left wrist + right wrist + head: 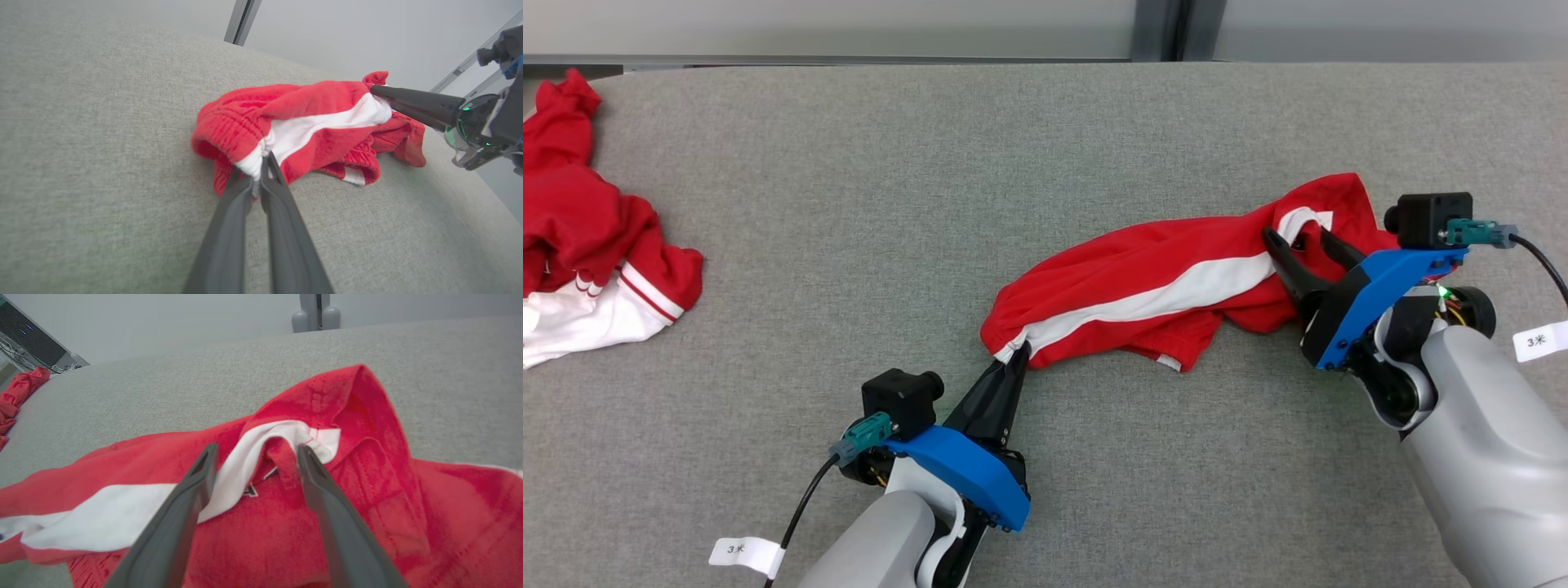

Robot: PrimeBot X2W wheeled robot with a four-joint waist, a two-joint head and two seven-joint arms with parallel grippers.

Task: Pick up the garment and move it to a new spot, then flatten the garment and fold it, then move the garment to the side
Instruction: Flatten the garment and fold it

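The red garment (pixel 1168 286) with a white stripe lies crumpled right of centre on the grey surface (pixel 890 188). The left tool (pixel 1017 353) is clamped on its near-left corner, at the stripe's end. The right tool (pixel 1295 233) stands apart, its fingers straddling a white fold at the garment's other end. A red-and-white pile (pixel 588 237) lies at the surface's left edge.

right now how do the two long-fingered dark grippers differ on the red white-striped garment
The left gripper is shut, pinching the red white-striped garment's corner; the right gripper is open, its fingers straddling a fold of white stripe at the other end. Both are at the same garment.
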